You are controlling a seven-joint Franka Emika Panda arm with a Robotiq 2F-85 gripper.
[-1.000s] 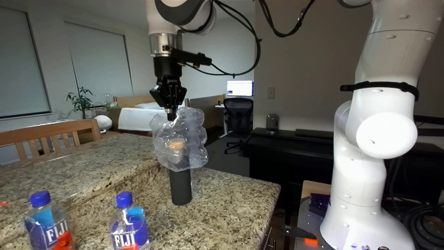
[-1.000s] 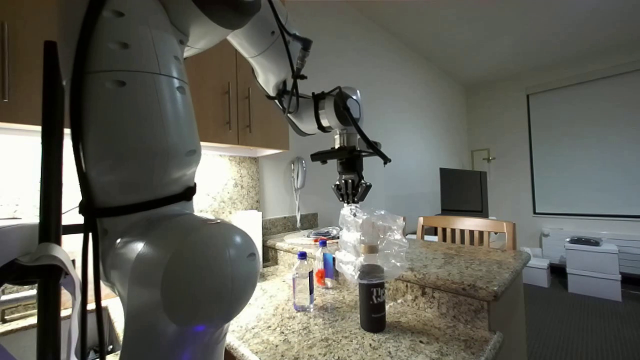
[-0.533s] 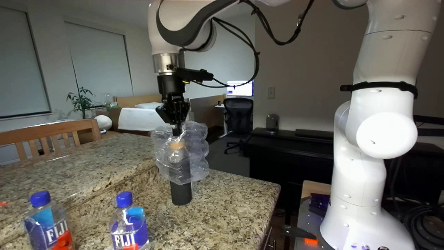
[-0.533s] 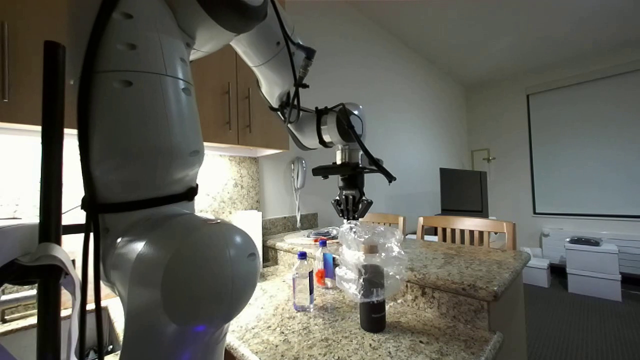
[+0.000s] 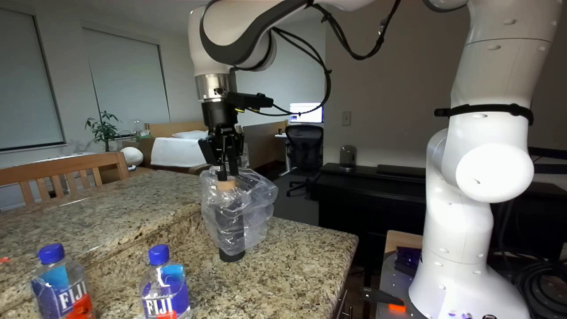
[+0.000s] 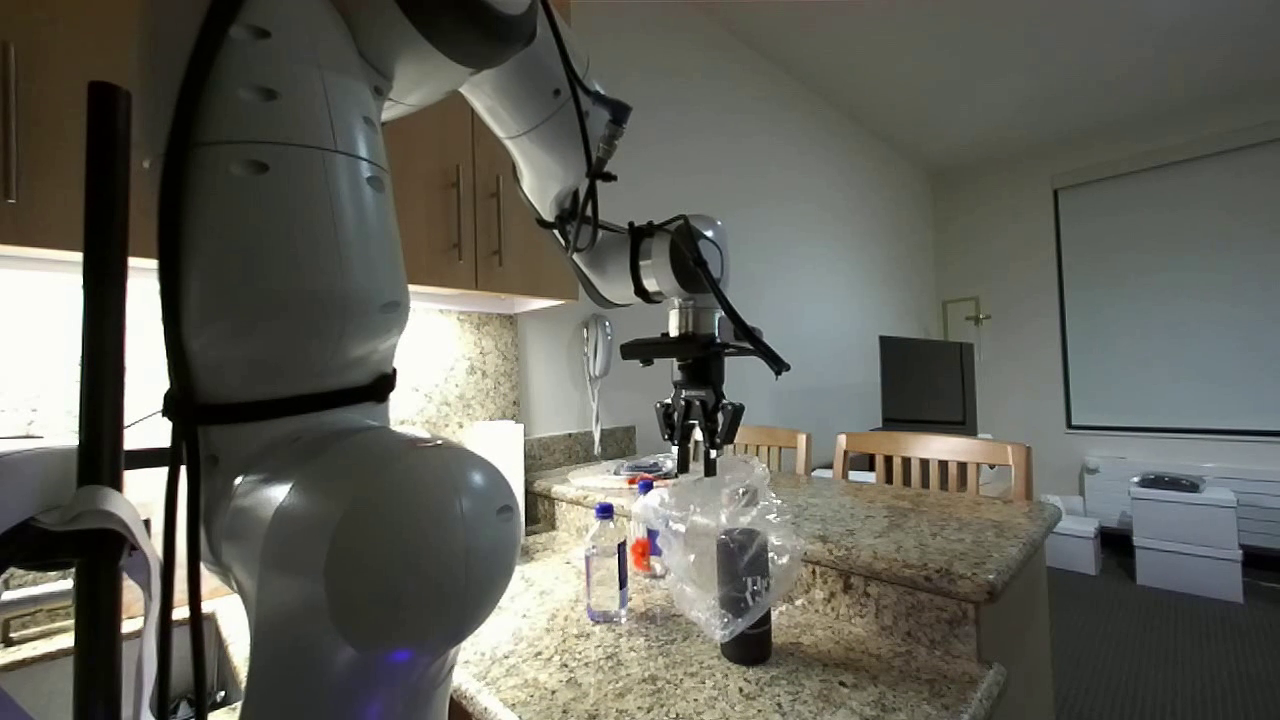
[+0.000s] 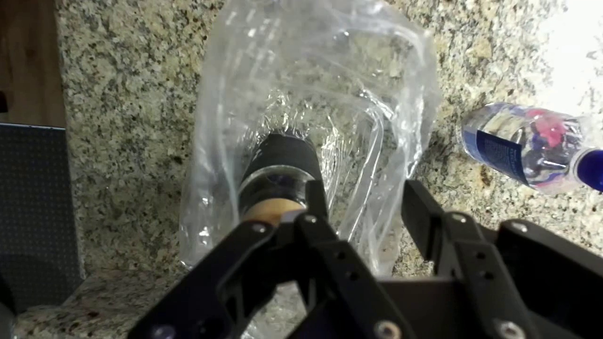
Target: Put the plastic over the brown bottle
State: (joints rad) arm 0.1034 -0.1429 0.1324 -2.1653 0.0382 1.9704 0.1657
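Above the speckled tan granite desk [image 5: 301,266], in from its outer corner, the black two-fingered tool [image 6: 697,464] has its fingers apart; half a second ago they were together on the clear, crinkled plastic bag [image 5: 259,204]. Released, by the look of it, the bag hangs lower, showing on both sides of the slim brown-black cylindrical bottle [image 6: 748,645] in both exterior views, its hem just above the base. That bottle stands upright near the edge below the raised granite ledge [image 5: 146,195]. I judge the task nearly done, yet cannot tell whether film closes over the tan cork-like top [image 5: 226,184]; a fingertip could snag it on the way up. Farther from that corner stand two clear plastic water bottles with blue caps [image 5: 165,288].
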